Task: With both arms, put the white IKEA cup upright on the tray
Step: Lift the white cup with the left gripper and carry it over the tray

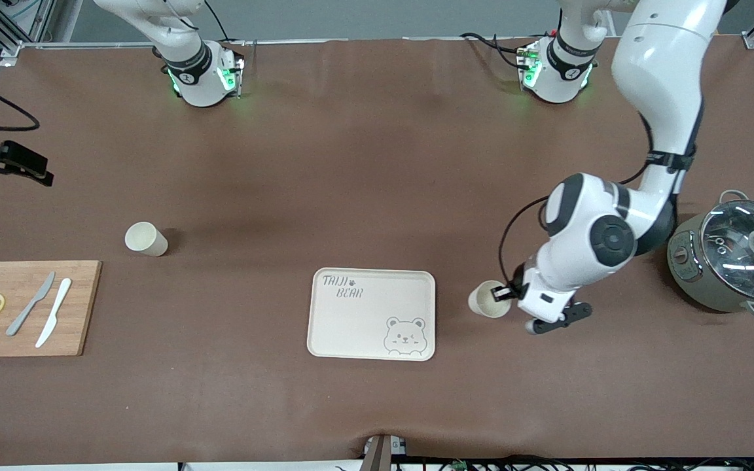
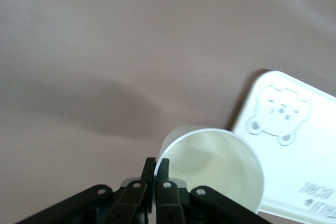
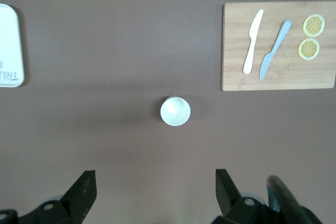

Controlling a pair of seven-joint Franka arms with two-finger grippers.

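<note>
Gripping the cup (image 1: 488,299) by its rim at lower right of frame, left claw (image 1: 505,292) is clamped on the wall, cup tilted just beside the tray (image 1: 372,314). Lift clear, level it, set down mid-tray. Second cup (image 1: 145,238) stands mid-left on the desk (image 1: 364,170); right claw (image 3: 152,192) hangs spread over it, moving

The right pincer (image 3: 152,195) is out of the left wrist view; the tray (image 3: 9,45) is edge-cropped.
</note>
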